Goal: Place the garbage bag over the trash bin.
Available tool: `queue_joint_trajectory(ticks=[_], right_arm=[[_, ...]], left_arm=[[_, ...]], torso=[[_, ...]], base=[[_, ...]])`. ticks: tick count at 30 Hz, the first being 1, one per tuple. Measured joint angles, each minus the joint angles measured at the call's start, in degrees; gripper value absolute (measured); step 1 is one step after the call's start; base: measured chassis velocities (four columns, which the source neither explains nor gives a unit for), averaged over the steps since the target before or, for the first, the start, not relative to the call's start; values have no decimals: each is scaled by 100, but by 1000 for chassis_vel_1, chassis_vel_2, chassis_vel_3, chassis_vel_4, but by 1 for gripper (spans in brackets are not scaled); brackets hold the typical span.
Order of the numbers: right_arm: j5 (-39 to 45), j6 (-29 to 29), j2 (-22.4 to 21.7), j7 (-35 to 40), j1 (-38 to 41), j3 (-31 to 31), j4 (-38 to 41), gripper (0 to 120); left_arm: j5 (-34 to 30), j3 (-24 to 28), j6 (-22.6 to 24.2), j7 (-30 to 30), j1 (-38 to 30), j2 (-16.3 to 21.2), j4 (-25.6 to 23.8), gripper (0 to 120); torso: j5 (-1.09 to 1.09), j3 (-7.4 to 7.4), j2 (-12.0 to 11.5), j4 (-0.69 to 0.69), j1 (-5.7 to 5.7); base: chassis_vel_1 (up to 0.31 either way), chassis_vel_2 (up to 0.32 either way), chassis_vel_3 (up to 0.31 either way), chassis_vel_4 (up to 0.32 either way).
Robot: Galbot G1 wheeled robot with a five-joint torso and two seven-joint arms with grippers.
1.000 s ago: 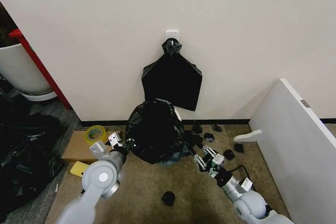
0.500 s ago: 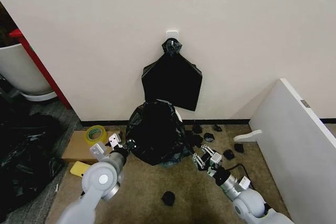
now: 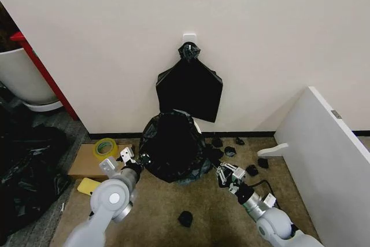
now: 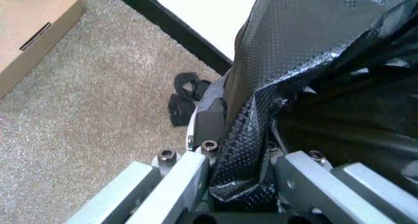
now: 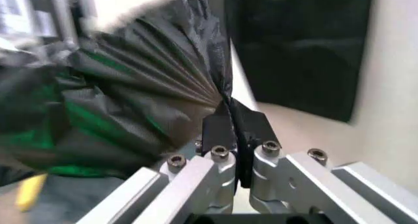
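The thin, glossy black plastic garbage bag [image 3: 172,146] is draping over the round white plastic trash bin [image 3: 197,125], which is standing on the brown carpet [image 3: 156,212] against the white wall [image 3: 260,39]; a sliver of the bin's white rim is showing at the bag's right side. The left gripper [image 4: 238,160] is clenching a fold of the bag's left side between its fingers. The right gripper [image 5: 236,136] is pinching a pleated edge of the bag, low at the bag's right side. A flat black bag bundle [image 3: 189,88] is hanging on the wall above. A yellow tape roll [image 3: 106,147] is resting on a cardboard box [image 3: 87,163] to the left.
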Motion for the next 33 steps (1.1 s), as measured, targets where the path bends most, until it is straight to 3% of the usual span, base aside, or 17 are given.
queue_joint_trajectory(ticks=[3, 6, 15, 20, 22, 24, 30, 33], right_arm=[[-48, -364, -27, 702, -99, -48, 87, 0], [-111, -388, -36, 741, -126, -52, 85, 0], [-720, 514, -89, -317, -155, -34, -283, 0], [-820, 953, -140, -582, -57, 129, -459, 12], [-130, 1183, -220, -1350, 34, 361, -472, 24], [37, 1205, -238, -1564, 46, 417, -468, 26], [1542, 1059, -422, -4373, 100, 1244, -458, 52], [1626, 968, -469, -4821, 67, 1481, -469, 59]], left_arm=[[-4, 8, 6, -3, 14, 1, -41, 0], [-6, 8, 7, -4, 14, 1, -54, 0], [-21, -17, 3, -5, -46, 15, -57, 0], [61, -13, -31, 46, -42, 59, -62, 0], [408, 93, -260, 300, -29, 139, -41, 0], [509, 124, -334, 383, -27, 162, -25, 0], [716, 267, -556, 646, -88, 331, 68, 0], [682, 276, -556, 649, -112, 361, 71, 0]], torso=[[0, 0, 0, 0, 0], [0, 0, 0, 0, 0], [0, 0, 0, 0, 0], [1, 0, 0, 0, 0], [0, 0, 0, 1, 0], [0, 0, 0, 1, 0], [1, 0, 0, 0, 0], [-1, 0, 0, 0, 0]], base=[[0, 0, 0, 0], [0, 0, 0, 0], [0, 0, 0, 0], [0, 0, 0, 0], [0, 0, 0, 0], [0, 0, 0, 0], [0, 0, 0, 0], [0, 0, 0, 0]])
